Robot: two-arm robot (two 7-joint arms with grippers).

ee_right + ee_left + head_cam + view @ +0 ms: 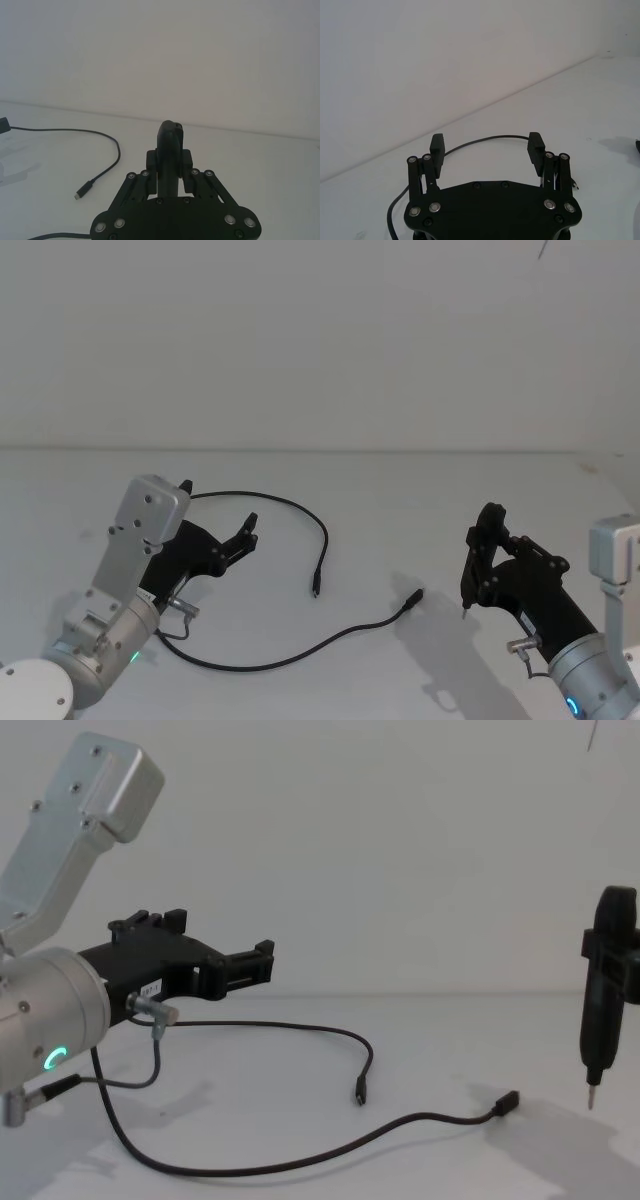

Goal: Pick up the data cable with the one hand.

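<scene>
The cable [326, 538] lies loose on the white table [400, 490], bent in a big curve, with both ends near the middle. The left gripper [218, 505] hangs over its far loop, fingers wide apart, holding nothing. Off to the right, the right gripper [492, 545] squeezes a pen tool [598, 1020].

Bright, even light throughout, with only soft, pale shadows

The data cable [325, 540] looks matt black and rubbery. The left gripper [486, 142] is matt black plastic dotted with shiny metal screws [435, 206], on a brushed silver wrist cylinder [50, 1010]. The right gripper [487, 545] clamps a black pen-shaped tool [600, 990] with a metal tip. The surface [400, 490] is smooth matt white.
</scene>
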